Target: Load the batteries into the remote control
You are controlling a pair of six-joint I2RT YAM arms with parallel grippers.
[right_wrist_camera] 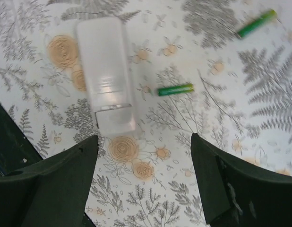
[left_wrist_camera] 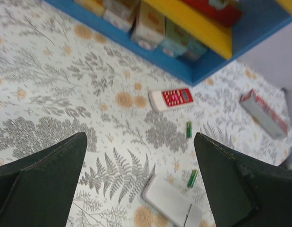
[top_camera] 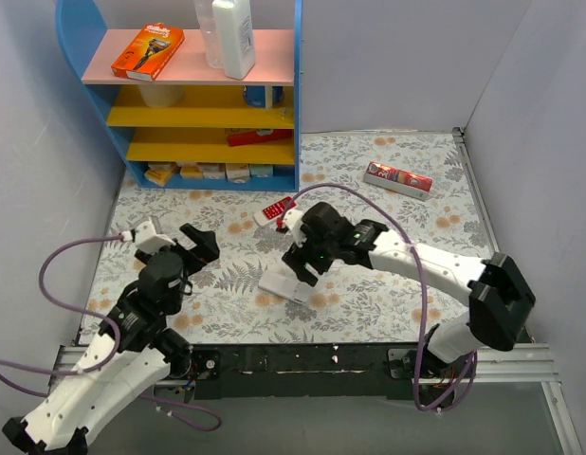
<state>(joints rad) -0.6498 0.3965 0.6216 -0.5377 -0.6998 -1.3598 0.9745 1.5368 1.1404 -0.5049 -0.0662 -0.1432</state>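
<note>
The remote control (right_wrist_camera: 107, 71) lies on the floral cloth with its plain white back up, also seen as remote control (top_camera: 284, 284) and remote control (left_wrist_camera: 172, 201). Two green batteries lie loose beside it: one battery (right_wrist_camera: 176, 89) close to its side, another battery (right_wrist_camera: 257, 23) farther off. The left wrist view shows the same pair, battery (left_wrist_camera: 192, 178) and battery (left_wrist_camera: 189, 129). My right gripper (right_wrist_camera: 143, 139) hovers open just past the remote's end, holding nothing; from above the right gripper (top_camera: 302, 261) hides the batteries. My left gripper (left_wrist_camera: 140, 139) is open and empty, well to the left of the remote, left gripper (top_camera: 198, 248).
A red remote with white buttons (top_camera: 274, 209) lies behind the right gripper. A red and grey box (top_camera: 397, 178) sits at the back right. A blue and yellow shelf (top_camera: 212, 104) with small boxes and a bottle stands at the back left. Grey walls close both sides.
</note>
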